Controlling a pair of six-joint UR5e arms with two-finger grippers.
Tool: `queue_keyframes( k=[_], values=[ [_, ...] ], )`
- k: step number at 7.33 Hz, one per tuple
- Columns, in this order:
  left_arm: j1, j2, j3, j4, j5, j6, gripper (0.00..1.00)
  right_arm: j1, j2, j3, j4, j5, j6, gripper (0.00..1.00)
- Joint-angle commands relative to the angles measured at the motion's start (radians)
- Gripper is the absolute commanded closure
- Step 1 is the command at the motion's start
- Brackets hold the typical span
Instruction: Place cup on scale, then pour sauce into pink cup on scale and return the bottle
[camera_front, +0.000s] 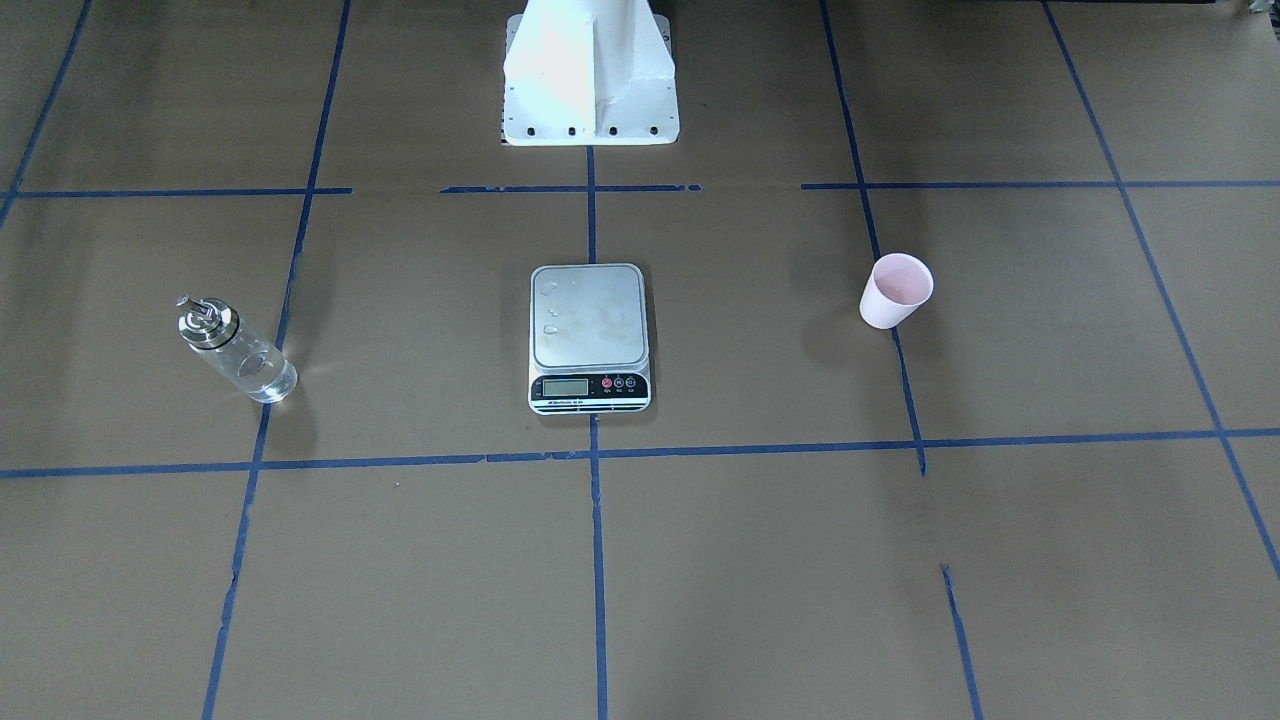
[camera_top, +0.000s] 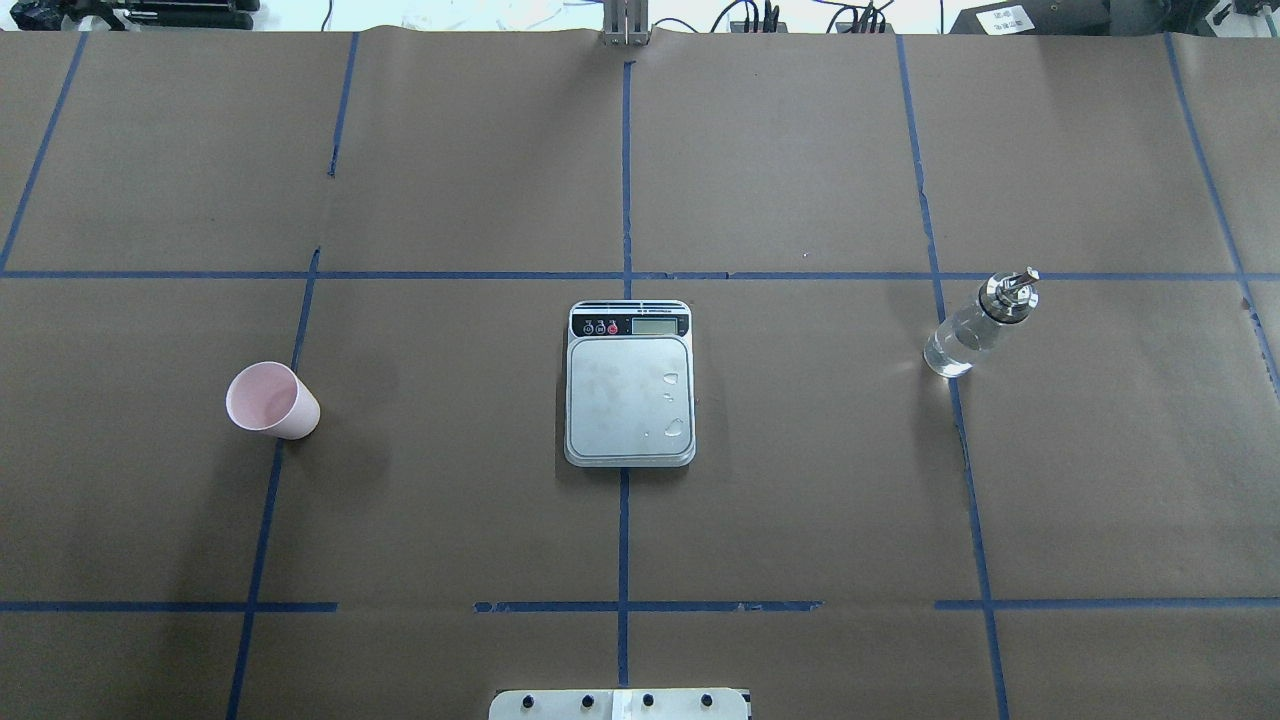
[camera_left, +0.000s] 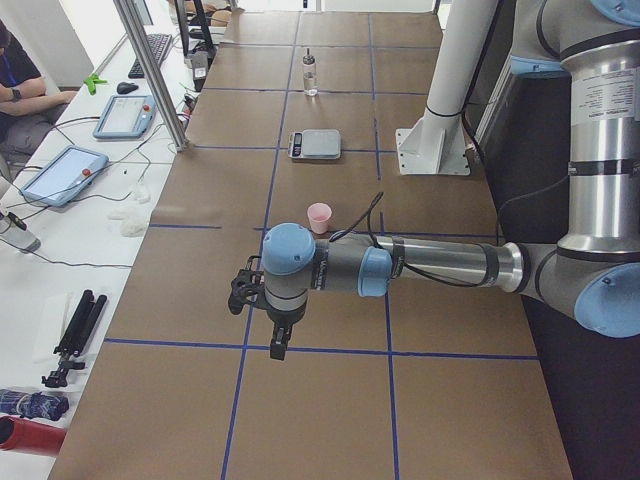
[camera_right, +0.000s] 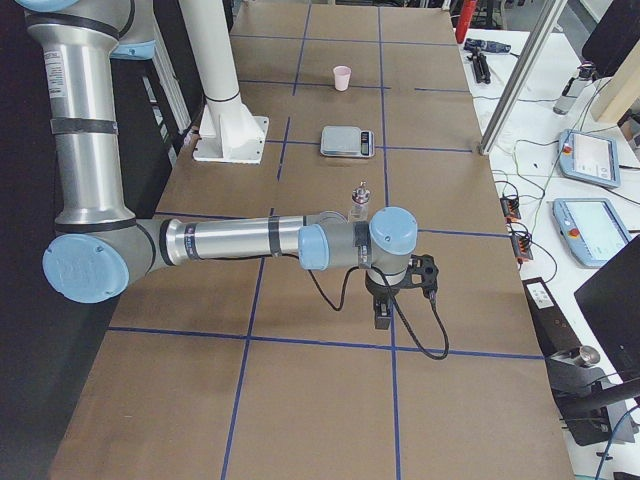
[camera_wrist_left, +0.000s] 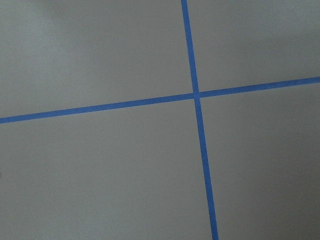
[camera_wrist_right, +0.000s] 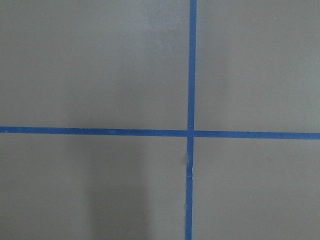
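Overhead view: the scale (camera_top: 630, 400) sits dead centre on the table (camera_top: 800, 480), display strip along its upper edge, with a few droplets (camera_top: 678, 428) on the right side of the steel platform. The platform carries nothing else. The cup (camera_top: 270, 400) stands upright at mid-left, right by a vertical line of blue tape (camera_top: 624, 520), well apart from the scale. Over at the right, a little above mid-height, the bottle (camera_top: 975, 325) stands on another tape line, clear sauce (camera_top: 950, 350) showing through the glass. The white base (camera_top: 620, 703) peeks in at the bottom edge. In the left side view the left gripper (camera_left: 277, 347) hangs point-down over the paper at lower centre, below the cup; whether its jaws are apart I cannot tell. In the right side view the right gripper (camera_right: 382, 316) hangs just below the bottle, also point-down, and again I cannot tell. Both wrist cameras show only brown paper and crossing tape.
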Motion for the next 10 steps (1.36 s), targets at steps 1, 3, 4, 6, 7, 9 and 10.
queue_keyframes(
  k=[1,3,4,6,7,9,10],
  values=[
    [0.0,-0.006,-0.008,0.004,0.0,-0.001,0.0,0.0,0.0,0.002,0.0,0.0,0.0,0.0],
    [0.003,-0.023,-0.037,0.009,0.002,-0.002,0.0,0.0,0.0,0.004,0.0,0.0,0.002,0.0],
    [0.009,-0.026,-0.081,0.01,0.0,-0.002,0.0,0.0,0.0,0.005,0.0,0.002,0.002,0.0],
    [0.046,-0.029,-0.146,-0.004,-0.038,0.002,0.0,0.002,0.001,0.007,0.0,0.002,0.005,0.0],
    [0.058,-0.029,-0.173,-0.002,-0.061,0.001,0.0,0.0,0.001,0.007,0.0,0.002,0.005,0.0],
    [0.066,-0.032,-0.184,-0.004,-0.277,-0.001,0.0,0.0,0.001,0.011,0.0,0.003,0.003,0.0],
    [0.074,-0.037,-0.163,0.002,-0.398,-0.022,0.0,0.0,0.003,0.02,0.0,0.003,0.002,0.0]
  ],
)
